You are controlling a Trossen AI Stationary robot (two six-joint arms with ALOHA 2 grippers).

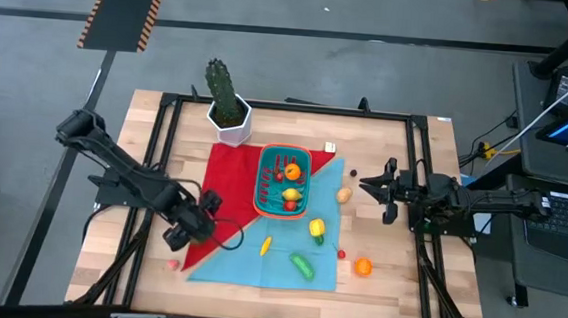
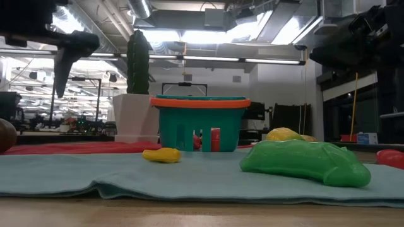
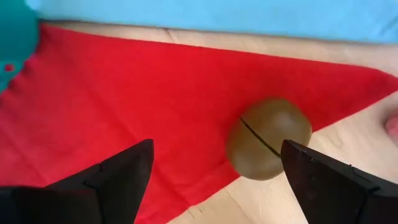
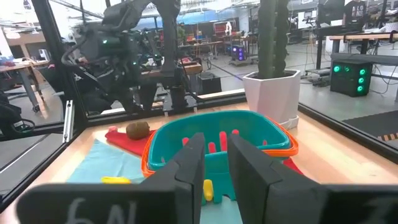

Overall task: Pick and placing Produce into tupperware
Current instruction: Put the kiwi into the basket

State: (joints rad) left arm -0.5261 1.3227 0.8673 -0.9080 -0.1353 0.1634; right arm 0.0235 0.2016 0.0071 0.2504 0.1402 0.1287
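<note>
My left gripper point(image 1: 180, 234) point(image 3: 217, 144) hangs open over the near left corner of the red cloth point(image 3: 124, 93), pointing steeply down. A brown round produce piece point(image 3: 268, 138) lies below it, nearer one finger, half on the cloth's edge and half on the wood. The teal tupperware point(image 1: 261, 177) point(image 2: 201, 101) with its orange rim stands mid-table and holds several pieces. A yellow pepper point(image 1: 316, 226), a green cucumber point(image 1: 303, 267) point(image 2: 303, 162), an orange point(image 1: 363, 267) and a yellow piece point(image 1: 266, 245) lie on the blue cloth or beside it. My right gripper point(image 1: 377, 191) point(image 4: 216, 155) waits level at the right, its fingers almost together with nothing between them.
A cactus in a white pot point(image 1: 227, 110) stands at the far side, behind the tupperware. A brown potato-like piece point(image 1: 344, 194) lies between the tupperware and my right gripper. A small pink piece point(image 1: 172, 265) rests on the wood near the left front. A black frame point(image 1: 168, 101) edges the table.
</note>
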